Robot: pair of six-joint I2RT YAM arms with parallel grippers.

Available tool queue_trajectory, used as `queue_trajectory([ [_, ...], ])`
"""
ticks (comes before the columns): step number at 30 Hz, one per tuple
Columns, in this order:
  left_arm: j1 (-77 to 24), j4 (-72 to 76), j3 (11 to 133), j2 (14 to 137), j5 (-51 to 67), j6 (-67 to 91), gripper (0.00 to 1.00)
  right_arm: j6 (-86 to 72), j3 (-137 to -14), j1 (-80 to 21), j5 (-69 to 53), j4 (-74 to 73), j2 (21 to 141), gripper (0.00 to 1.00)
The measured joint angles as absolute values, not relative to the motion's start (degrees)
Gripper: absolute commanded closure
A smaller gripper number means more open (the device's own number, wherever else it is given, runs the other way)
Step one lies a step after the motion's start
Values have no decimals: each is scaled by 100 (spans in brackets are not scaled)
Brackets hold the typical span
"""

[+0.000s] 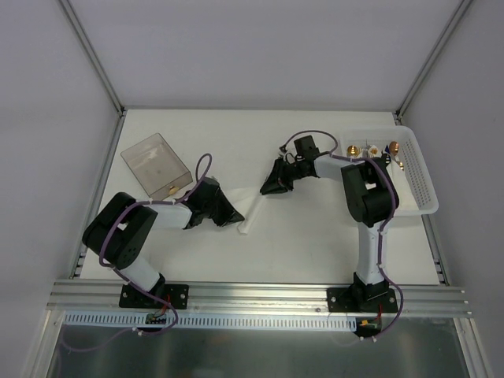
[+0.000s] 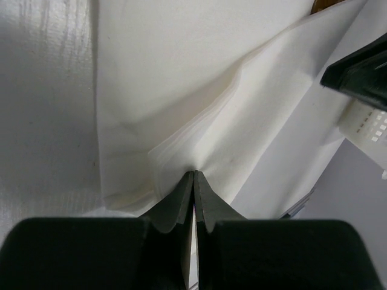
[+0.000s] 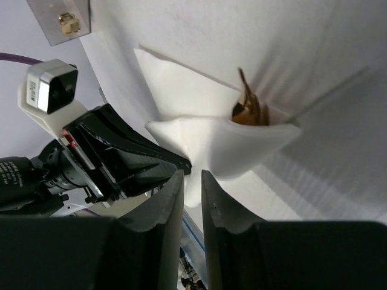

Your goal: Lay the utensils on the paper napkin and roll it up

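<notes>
Room: white tabletop (image 1: 315, 244) between grey walls.
Top view, sides: clear box (image 1: 156, 164) at the far left; white basket (image 1: 421, 185) at the right edge, small items at its far end.
Top view, middle: left tool (image 1: 235, 214) and right tool (image 1: 272, 187) face each other, low over the tabletop. A white strip of the napkin (image 1: 247, 224) runs from the left tool to the right tool, with a flat part behind it.
Left wrist, tool: fingers closed tip to tip, pinching the napkin's layered edge.
Left wrist, napkin: folded, creased, lying on the tabletop beyond the fingertips.
Right wrist, tool: fingers a narrow gap apart, a napkin corner hanging between them; I cannot tell whether they grip it.
Right wrist, napkin: lifted into a pouch off the tabletop.
Right wrist, utensil (image 3: 247, 109): copper end poking out of that pouch.
Right wrist, left tool: its tip touches the napkin's near corner.
</notes>
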State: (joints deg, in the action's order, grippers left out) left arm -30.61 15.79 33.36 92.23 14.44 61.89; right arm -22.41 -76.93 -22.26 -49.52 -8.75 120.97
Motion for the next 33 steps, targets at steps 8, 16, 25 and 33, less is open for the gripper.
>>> queue_trajectory([
  [8, -3063, 1741, 3575, 9657, 1636, 6858, 100, -2488, -7369, -2224, -5006, -703, 12060, 80],
  [16, -3065, 2342, 3778, 10191, 1927, 7452, 100, -2672, -7467, -2220, -5015, -484, 12156, 81],
  [25, -3068, 2716, 3610, 10210, 1894, 7741, 100, -2786, -7537, -2095, -4882, -443, 12331, 85],
  [33, -3070, 2744, 3597, 10208, 1870, 7741, 100, -2849, -7531, -1979, -4897, -401, 12344, 87],
])
